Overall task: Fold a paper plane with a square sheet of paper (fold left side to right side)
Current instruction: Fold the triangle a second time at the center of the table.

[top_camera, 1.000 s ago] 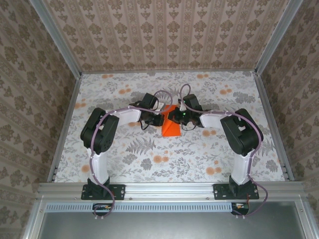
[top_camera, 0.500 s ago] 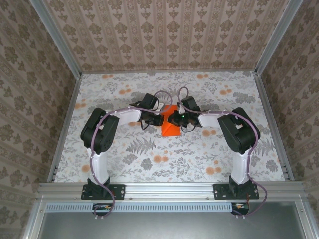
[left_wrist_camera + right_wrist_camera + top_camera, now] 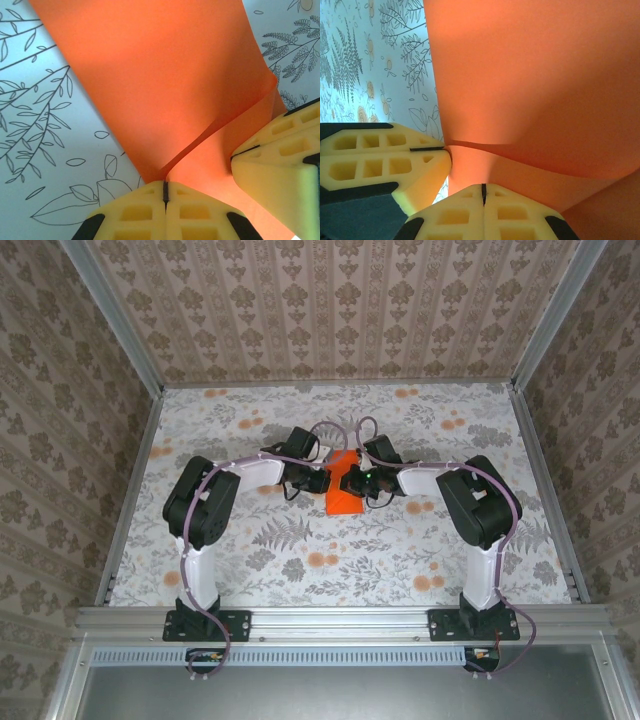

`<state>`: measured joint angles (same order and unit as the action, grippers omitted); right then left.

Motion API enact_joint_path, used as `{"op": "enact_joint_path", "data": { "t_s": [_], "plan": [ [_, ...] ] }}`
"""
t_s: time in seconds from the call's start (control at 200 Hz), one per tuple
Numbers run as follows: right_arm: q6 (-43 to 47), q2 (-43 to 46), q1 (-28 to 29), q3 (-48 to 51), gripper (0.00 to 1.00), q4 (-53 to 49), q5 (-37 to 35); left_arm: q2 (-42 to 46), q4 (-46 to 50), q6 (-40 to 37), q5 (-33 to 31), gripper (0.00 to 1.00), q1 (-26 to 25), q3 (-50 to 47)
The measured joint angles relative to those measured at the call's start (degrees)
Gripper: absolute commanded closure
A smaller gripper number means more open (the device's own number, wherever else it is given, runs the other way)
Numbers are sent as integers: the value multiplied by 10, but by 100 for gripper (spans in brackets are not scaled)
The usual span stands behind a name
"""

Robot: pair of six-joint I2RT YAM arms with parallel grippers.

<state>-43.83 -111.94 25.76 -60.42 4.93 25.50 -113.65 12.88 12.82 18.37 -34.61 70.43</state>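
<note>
The square sheet of paper (image 3: 345,502) is a bright orange creased shape at the middle of the table, with both grippers meeting over its middle. My left gripper (image 3: 330,483) is shut, and the edge of a raised flap (image 3: 165,75) runs into its closed tips (image 3: 165,182). My right gripper (image 3: 353,483) is also shut, its tips (image 3: 482,186) against the orange paper (image 3: 530,75); whether it pinches a layer I cannot tell. The two grippers sit almost touching: the right fingers (image 3: 280,160) show beside the left ones, and the left fingers (image 3: 380,155) beside the right ones.
The table (image 3: 250,550) has a pale floral cover with printed orange blotches (image 3: 322,560). Patterned walls and metal rails (image 3: 545,480) close it in on three sides. Both arm bases stand on the near rail (image 3: 340,620).
The right arm has moved down a little, bringing its gripper closer to the table. The paper's outline on the table looks slightly narrower. The left arm has hardly moved.
</note>
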Motion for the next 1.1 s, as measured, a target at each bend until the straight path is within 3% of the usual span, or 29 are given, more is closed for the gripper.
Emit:
{"op": "enact_joint_path", "data": {
  "t_s": [0.31,0.585,0.755,1.1],
  "plan": [
    [4,-2,0,1,100,-9,-13,0,3,-1,-2,100,-2,2],
    [4,-2,0,3,100,-9,-13,20,32,-7,-3,82,-3,2],
    [4,-2,0,3,100,-9,-13,72,43,-7,5,82,-2,-7],
    [4,-2,0,3,100,-9,-13,108,0,52,160,85,-5,-66]
  ]
}}
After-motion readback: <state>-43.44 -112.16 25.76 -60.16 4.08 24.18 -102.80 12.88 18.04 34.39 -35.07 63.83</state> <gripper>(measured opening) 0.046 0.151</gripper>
